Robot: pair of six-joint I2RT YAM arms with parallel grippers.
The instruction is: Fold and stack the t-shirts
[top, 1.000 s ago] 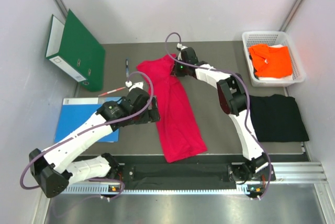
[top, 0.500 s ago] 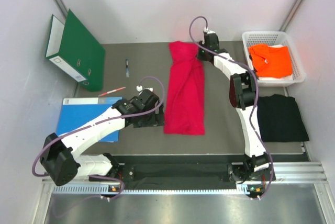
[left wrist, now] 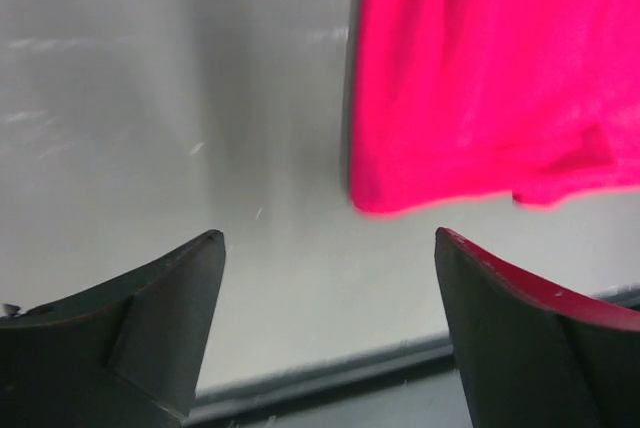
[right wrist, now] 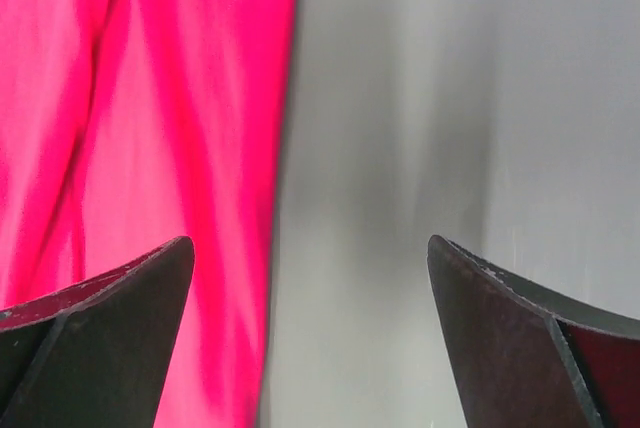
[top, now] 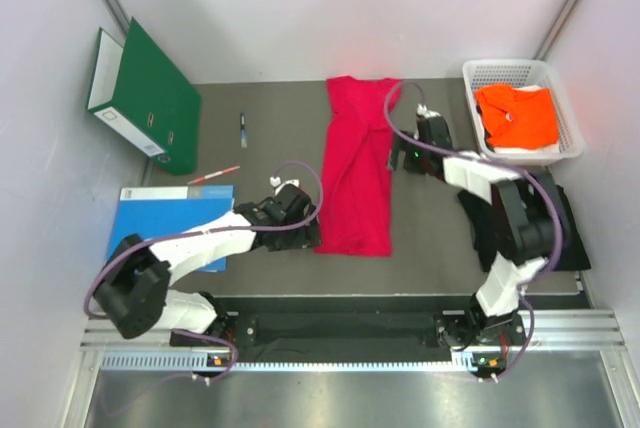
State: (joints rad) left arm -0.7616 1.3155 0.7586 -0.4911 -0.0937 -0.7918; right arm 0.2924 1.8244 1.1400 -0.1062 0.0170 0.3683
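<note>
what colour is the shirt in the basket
Bright orange t-shirt in the white basket, clearest in the top external view.

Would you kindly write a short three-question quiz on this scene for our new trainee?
1. True or false: the right gripper is clamped on the red t-shirt.
2. Where is the orange t-shirt? A: in the white basket. B: on the green binder. C: under the blue sheet.
3. Fill in: the t-shirt lying on the table's right side is ___.
Key: 1 false; 2 A; 3 the black t-shirt.
</note>
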